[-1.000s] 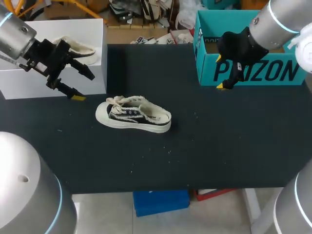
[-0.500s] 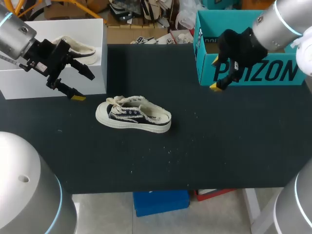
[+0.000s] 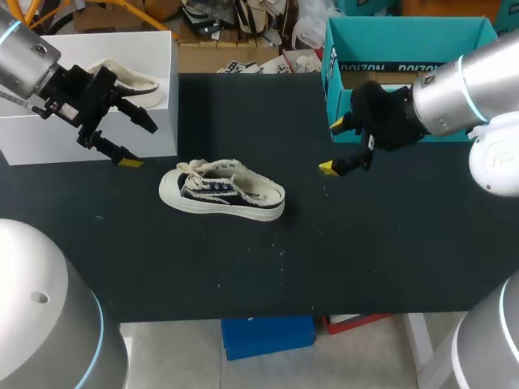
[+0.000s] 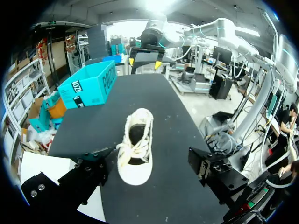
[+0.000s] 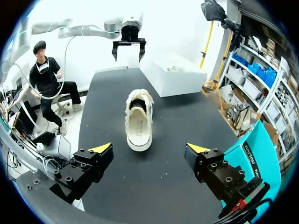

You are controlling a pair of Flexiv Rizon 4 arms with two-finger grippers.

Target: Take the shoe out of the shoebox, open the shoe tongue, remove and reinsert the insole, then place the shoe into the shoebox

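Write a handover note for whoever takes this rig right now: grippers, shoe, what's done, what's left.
Left gripper: open, empty, by the white box.
Right gripper: open, empty, between shoe and teal box.
Shoe: upright on the table, touched by neither gripper.
Done: shoe out of its box.
Left: tongue, insole out and in, reboxing, as far as shows.

Mid-frame, the shoe (image 5: pixel 138 119) lies on the table (image 5: pixel 105 107), heel toward the wide-open right claw (image 5: pixel 152 148). Beyond it are the white box (image 5: pixel 175 74) and left claw (image 5: pixel 127 57). A teal box (image 5: pixel 254 144) flanks the right claw.
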